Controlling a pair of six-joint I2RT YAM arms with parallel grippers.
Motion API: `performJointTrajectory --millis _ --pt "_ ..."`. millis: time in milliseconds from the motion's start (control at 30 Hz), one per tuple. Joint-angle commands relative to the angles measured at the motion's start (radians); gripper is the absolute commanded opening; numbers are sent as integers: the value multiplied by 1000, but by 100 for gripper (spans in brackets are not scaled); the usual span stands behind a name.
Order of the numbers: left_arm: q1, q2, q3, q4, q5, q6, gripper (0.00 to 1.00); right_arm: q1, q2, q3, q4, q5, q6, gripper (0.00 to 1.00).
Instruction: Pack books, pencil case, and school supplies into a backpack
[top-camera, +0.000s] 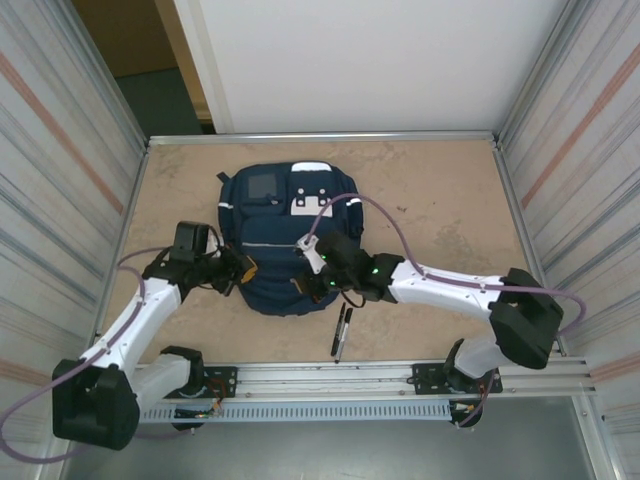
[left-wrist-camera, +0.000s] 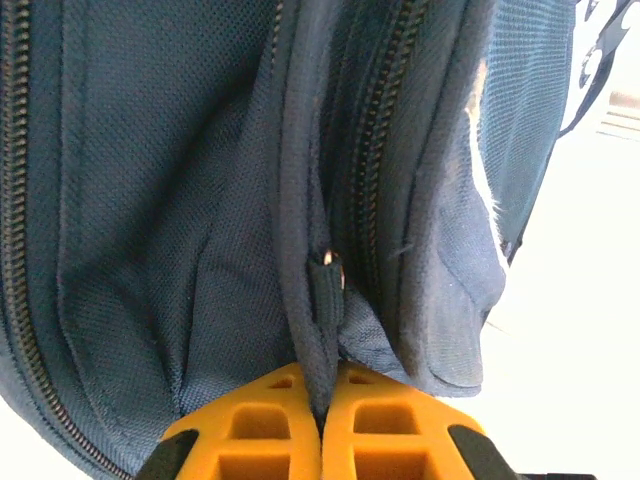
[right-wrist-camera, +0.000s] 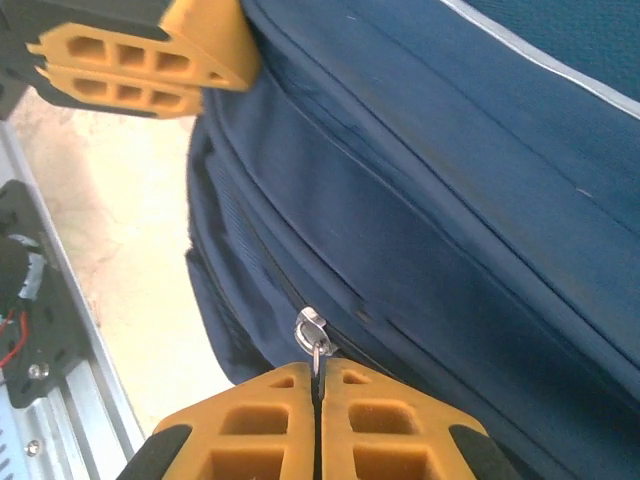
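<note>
Since soft and limp, better to hold the backpack (top-camera: 285, 240), lying at centre of top view, by firm parts, with left gripper (left-wrist-camera: 322, 405) clamped on seam fold (left-wrist-camera: 300, 200) and right gripper (right-wrist-camera: 318, 385) pinched together on metal zipper pull (right-wrist-camera: 312, 335)

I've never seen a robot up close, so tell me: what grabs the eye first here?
A big navy backpack sits in the middle, both arms reaching to its near edge. The left gripper pinches a fabric seam, the right gripper a metal zipper pull. Two black pens lie nearby.
</note>
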Motion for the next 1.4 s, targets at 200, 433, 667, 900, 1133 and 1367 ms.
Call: performJointTrajectory --millis 200,433,667,900,1133,1367 --pt "3 343 327 -60 -14 307 0 -30 -29 88 -162 -5 -52 0" --pt "-4 413 450 -94 -64 321 39 -34 87 210 -113 -73 -39 0" --pt "-23 178 291 -211 -195 311 47 -14 180 335 -130 -133 -21 0" --pt "-120 116 209 -88 -126 145 46 8 200 349 -143 -148 -20 0" --pt "-234 242 275 -41 -170 118 42 18 160 294 -99 -132 21 0" --pt "-264 266 299 -46 -232 128 4 8 91 196 -130 -92 32 0"
